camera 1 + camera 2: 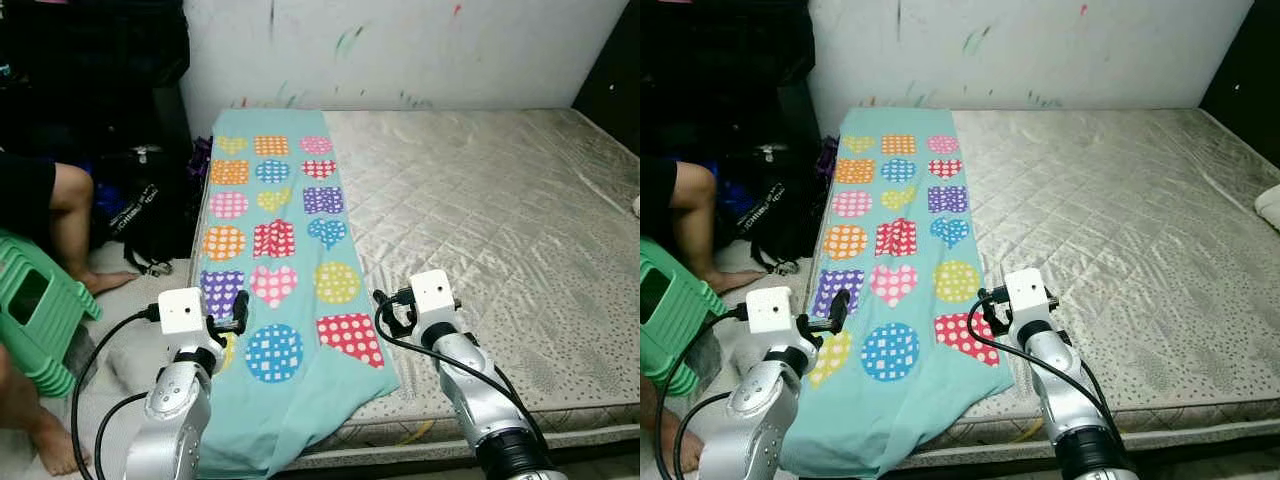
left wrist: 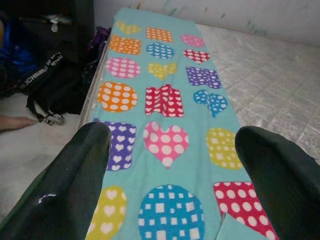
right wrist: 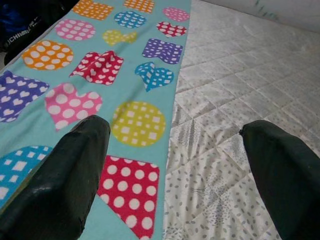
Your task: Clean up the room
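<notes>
Head views: a turquoise blanket (image 1: 275,250) with coloured shapes lies along the mattress's (image 1: 500,220) left edge, its near end draped over the front edge. The left gripper (image 1: 235,318) hovers above that end and the right gripper above the bare mattress just beside it, fingers spread.

Left wrist: a black bag (image 2: 47,82) lies on the floor beside the mattress.

Right wrist: bare quilting stretches beyond the blanket's edge.

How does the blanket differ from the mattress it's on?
The blanket is turquoise with bright dotted hearts, circles and squares; the mattress is plain silvery-grey with quilted stitching. The blanket is a narrow strip along the mattress's left side; the mattress is far wider. The blanket's near end drapes over the edge; the mattress stays flat. Both lie lengthwise toward the wall.
</notes>
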Tool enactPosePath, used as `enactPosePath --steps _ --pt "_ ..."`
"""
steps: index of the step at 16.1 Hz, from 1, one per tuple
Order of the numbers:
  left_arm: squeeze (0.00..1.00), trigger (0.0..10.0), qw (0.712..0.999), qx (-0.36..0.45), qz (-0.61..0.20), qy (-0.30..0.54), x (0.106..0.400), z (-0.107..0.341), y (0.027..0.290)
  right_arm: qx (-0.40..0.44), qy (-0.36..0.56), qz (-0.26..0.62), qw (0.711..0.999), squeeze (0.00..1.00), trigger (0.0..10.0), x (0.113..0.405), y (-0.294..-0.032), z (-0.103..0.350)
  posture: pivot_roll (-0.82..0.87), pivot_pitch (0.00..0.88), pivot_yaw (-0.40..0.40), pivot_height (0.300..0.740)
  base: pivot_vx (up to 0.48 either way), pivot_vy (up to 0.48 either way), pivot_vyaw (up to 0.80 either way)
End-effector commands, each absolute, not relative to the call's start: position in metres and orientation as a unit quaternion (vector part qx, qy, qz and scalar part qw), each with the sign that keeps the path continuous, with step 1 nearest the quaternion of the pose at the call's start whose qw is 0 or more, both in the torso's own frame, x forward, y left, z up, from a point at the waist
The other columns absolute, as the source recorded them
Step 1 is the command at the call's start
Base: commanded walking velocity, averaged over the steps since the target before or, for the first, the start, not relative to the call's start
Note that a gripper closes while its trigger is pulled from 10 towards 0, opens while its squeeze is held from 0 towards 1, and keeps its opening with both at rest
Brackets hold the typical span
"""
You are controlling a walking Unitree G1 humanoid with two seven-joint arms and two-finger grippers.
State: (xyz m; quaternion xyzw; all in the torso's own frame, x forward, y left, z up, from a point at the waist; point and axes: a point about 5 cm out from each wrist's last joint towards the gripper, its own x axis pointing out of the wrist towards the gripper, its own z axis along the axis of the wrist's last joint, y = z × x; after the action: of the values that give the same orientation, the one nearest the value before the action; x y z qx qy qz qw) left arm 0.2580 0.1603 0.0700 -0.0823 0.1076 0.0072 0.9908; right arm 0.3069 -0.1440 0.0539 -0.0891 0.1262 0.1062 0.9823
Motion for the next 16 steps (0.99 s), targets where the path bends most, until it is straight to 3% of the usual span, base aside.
enactPosePath --steps 1,11,16 --pt "0.00 10.0 0.990 -0.072 0.012 0.119 0.2591 0.0674 0.1607 -0.093 0.131 0.098 0.982 0.00 10.0 0.3088 -0.1475 0.0541 -0.08 0.000 -0.032 0.740 0.000 0.000 0.00" --pt "0.00 10.0 0.989 -0.079 0.025 0.120 0.2606 0.0670 0.1634 -0.105 0.147 0.097 0.979 0.00 10.0 0.3106 -0.1498 0.0502 -0.08 0.000 -0.032 0.740 0.000 0.000 0.00" --pt "0.00 10.0 0.989 -0.088 0.019 0.116 0.2615 0.0680 0.1613 -0.103 0.146 0.101 0.979 0.00 10.0 0.3113 -0.1485 0.0507 -0.08 0.000 -0.038 0.740 0.000 0.480 0.00"
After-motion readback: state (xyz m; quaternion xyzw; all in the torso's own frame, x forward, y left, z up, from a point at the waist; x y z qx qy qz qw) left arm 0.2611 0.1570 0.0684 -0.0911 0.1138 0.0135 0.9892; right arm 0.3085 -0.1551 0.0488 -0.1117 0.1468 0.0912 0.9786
